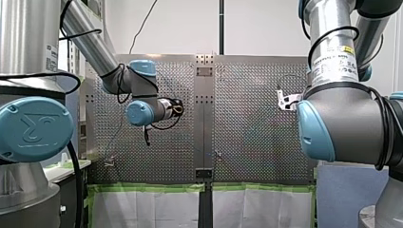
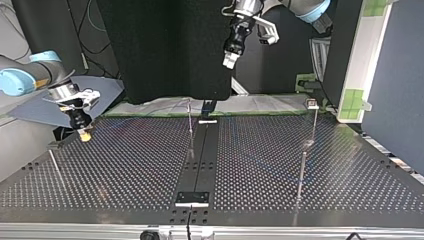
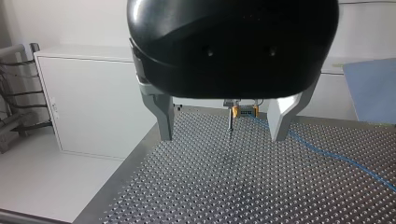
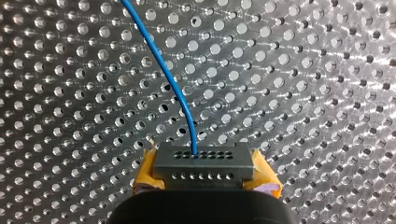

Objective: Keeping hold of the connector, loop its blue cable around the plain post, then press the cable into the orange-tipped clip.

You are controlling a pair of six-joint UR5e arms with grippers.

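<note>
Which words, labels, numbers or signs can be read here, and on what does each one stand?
None reads clearly.
On my left arm, the blue joint cap: a raised logo, letters uncertain.
On my right arm, the white label: print too small; its yellow sign is also unreadable.
On my left arm, the small label: blurred.
On the connector: rows of holes, no print.
</note>
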